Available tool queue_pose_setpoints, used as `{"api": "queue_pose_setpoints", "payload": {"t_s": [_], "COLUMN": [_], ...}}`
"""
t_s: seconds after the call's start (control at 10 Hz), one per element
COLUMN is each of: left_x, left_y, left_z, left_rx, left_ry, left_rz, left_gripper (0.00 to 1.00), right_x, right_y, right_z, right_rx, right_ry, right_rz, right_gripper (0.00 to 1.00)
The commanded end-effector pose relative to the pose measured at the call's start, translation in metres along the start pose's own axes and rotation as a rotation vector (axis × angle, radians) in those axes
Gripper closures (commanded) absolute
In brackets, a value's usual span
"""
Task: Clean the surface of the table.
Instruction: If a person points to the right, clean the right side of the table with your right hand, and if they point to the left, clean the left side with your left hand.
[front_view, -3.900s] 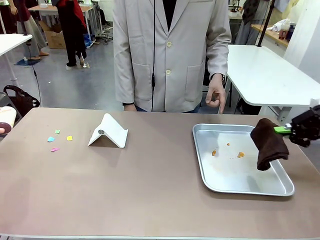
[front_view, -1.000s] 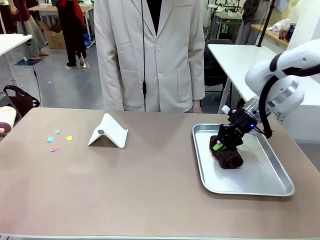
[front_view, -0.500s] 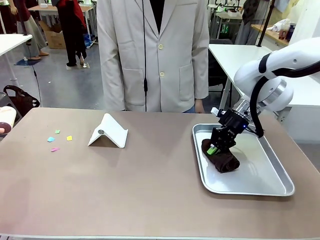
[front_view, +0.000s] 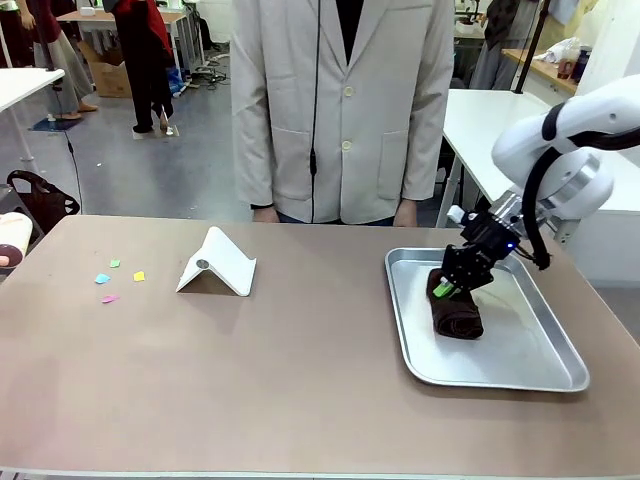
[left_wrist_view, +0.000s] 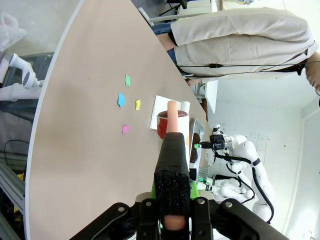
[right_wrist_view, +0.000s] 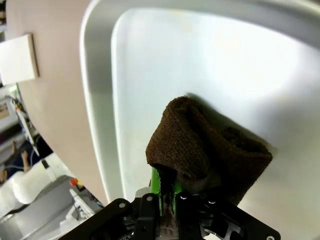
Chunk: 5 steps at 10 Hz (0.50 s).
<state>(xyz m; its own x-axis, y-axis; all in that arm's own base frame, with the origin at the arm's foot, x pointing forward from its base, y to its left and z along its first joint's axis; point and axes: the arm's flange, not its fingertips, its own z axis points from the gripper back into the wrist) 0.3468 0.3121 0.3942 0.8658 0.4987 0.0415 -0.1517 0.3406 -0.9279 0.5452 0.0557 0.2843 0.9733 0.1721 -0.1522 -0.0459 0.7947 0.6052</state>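
Left edge: left tool (left_wrist_view: 172, 202) is closed on a black-sleeved handle (left_wrist_view: 172, 160) with a peach rod and a dark red head. It's probably a brush or roller, but the wrist view is too foreshortened to say which. It's held out over the surface (front_view: 280, 380) edge and pointed at the mess, which I read as staged for a sweep.

Coloured paper scraps (front_view: 103, 279) lie loose on the left part of the surface, close together and not yet cleared. Just right of them is a white folded stand (front_view: 218, 262), sitting tent-wise well apart from everything else.

The middle of the taupe surface is bare and matte, with a thin pale edge. A person (front_view: 340, 110) in a light coat stands at the far side, hands down and not involved.

Right: metal tray (front_view: 530, 350) lies flat on the surface. Right tool (front_view: 450, 288) is clamped on a brown cloth (front_view: 456, 318), bunched and pressed onto the tray floor in the far-left part. Angled down like that, it's likely for wiping pressure. The tray floor around the cloth looks clean.

Room: a white table (front_view: 480, 130) stands behind on the right. Open workshop floor, other people farther back.
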Motion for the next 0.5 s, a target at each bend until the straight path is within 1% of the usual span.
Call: {"api": "queue_pose_setpoints", "payload": {"t_s": [0.0, 0.2, 0.4], "left_x": [-0.004, -0.004, -0.004], "left_y": [-0.003, -0.003, -0.003], "left_z": [0.002, 0.002, 0.002], "left_rx": [-0.001, -0.001, -0.001], "left_ry": [0.005, 0.005, 0.005], "left_rz": [-0.018, -0.018, -0.018], "left_gripper": [1.0, 1.0, 1.0], "right_x": [-0.012, -0.015, -0.02], "right_y": [-0.013, -0.033, -0.047], "right_z": [0.01, 0.019, 0.031], "right_rx": [0.008, 0.019, 0.049], "right_ry": [-0.087, -0.112, -0.141], "right_rz": [-0.102, -0.171, -0.202], "right_gripper": [1.0, 1.0, 1.0]}}
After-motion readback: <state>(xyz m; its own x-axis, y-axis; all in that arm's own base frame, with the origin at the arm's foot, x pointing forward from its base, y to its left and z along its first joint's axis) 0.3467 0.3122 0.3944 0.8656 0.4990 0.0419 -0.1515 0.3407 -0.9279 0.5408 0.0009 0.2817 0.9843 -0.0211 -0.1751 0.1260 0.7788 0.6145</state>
